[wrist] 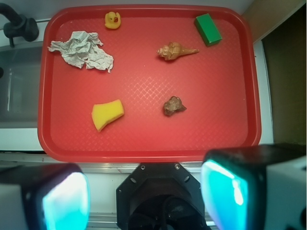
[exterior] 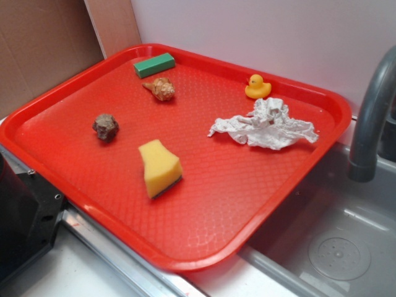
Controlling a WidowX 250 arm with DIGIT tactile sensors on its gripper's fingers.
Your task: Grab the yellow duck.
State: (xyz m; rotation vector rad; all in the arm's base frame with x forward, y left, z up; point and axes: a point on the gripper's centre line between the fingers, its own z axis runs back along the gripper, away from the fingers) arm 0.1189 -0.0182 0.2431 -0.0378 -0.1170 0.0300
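Wrist view: gripper (wrist: 146,189) has two blocky white fingers (wrist: 254,189) with glowing cyan inner pads and dark top edges. Between them sits a black octagonal mount with small screws. Exterior view: black housing with screws, near left.

You get even, soft light in both views, bright enough to read every colour. On the glossy red plastic tray (exterior: 74,154) a pale sheen runs along the rim, and short soft shadows sit under the yellow wedge-shaped sponge (exterior: 159,167) and the crumpled white paper (exterior: 266,125). In the wrist view, the two gripper fingers (wrist: 230,191) loom large at the bottom edge, blurred and glowing cyan. The tray's straight edges bow slightly there. Your exterior view looks a little grainy and soft.
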